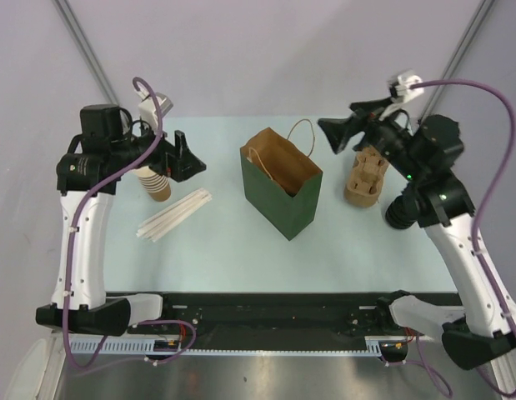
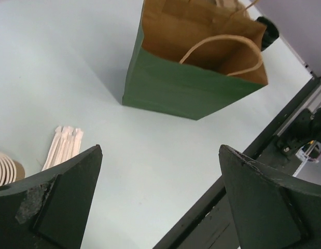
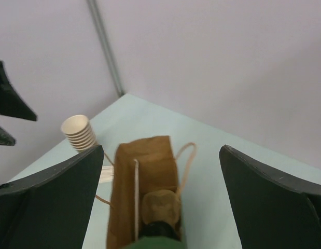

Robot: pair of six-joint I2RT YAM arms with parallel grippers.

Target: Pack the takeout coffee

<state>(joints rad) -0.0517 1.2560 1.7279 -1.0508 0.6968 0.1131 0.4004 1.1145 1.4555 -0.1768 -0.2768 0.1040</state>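
The green paper bag [image 1: 279, 190] stands open at the table's middle. In the right wrist view I look down into the bag [image 3: 144, 176]. Low inside it, a brown pulp carrier [image 3: 161, 206] sits with a round black lid [image 3: 160, 232] next to it, which looks like the takeout coffee; the cup body is hidden. My right gripper [image 1: 333, 133] [image 3: 161, 150] is open and empty, raised to the right of the bag's mouth. My left gripper [image 1: 185, 159] [image 2: 160, 150] is open and empty, left of the bag [image 2: 191, 88], beside the cup stack.
A stack of lidless paper cups [image 1: 155, 185] stands at the left. Wrapped straws [image 1: 174, 215] lie in front of it. A stack of pulp cup carriers [image 1: 365, 177] stands right of the bag, under the right arm. The black rail [image 1: 283, 310] runs along the near edge.
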